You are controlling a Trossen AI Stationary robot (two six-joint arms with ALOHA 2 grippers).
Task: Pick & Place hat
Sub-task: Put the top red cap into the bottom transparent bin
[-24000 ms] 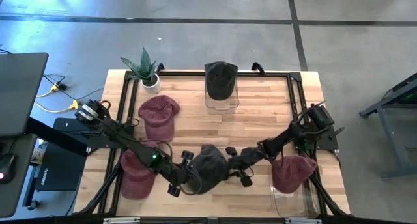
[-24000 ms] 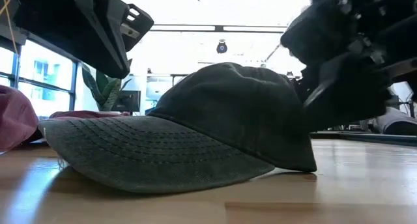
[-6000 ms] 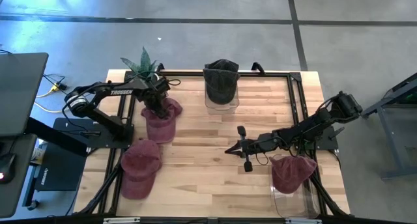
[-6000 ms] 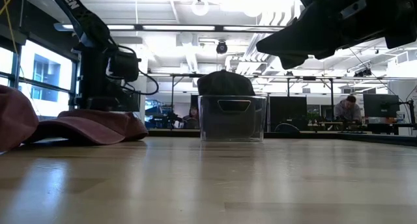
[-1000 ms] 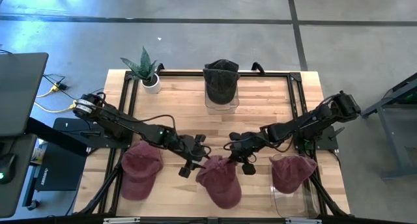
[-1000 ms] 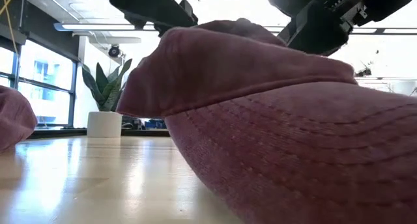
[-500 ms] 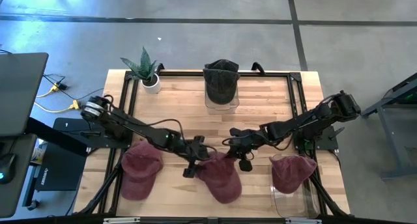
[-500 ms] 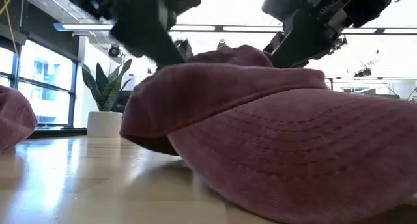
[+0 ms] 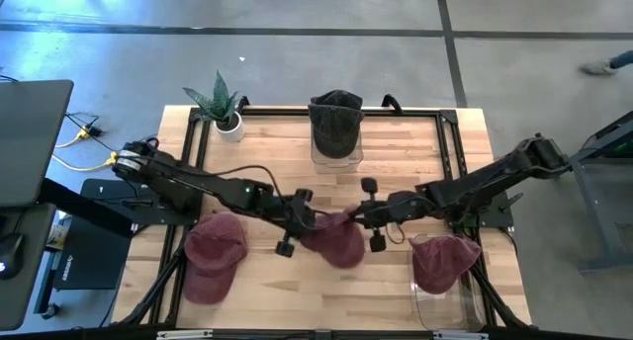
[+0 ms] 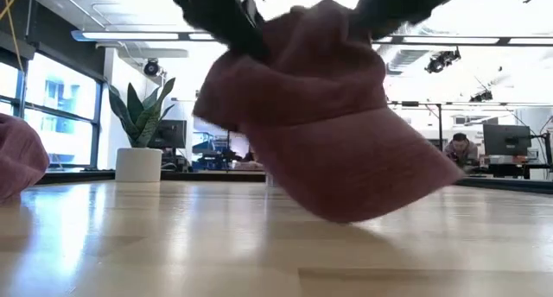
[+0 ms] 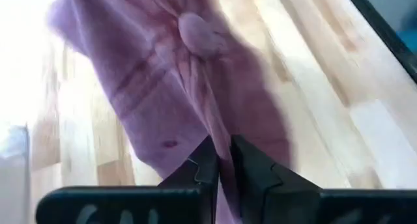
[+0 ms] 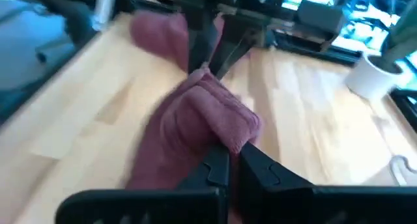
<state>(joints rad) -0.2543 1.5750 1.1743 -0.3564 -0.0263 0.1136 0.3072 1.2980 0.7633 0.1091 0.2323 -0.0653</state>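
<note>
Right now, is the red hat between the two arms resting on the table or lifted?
Lifted: both tools pinch the red hat, and the low view shows it clear of the table.

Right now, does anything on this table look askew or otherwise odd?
Yes. The maroon hat mid-table hangs off the wood, pinched from both sides: the left hand and right hand are each shut on a fold of fabric. It droops tilted and bunched, brim sagging toward the table. Nothing looks spilled or damaged.
</note>
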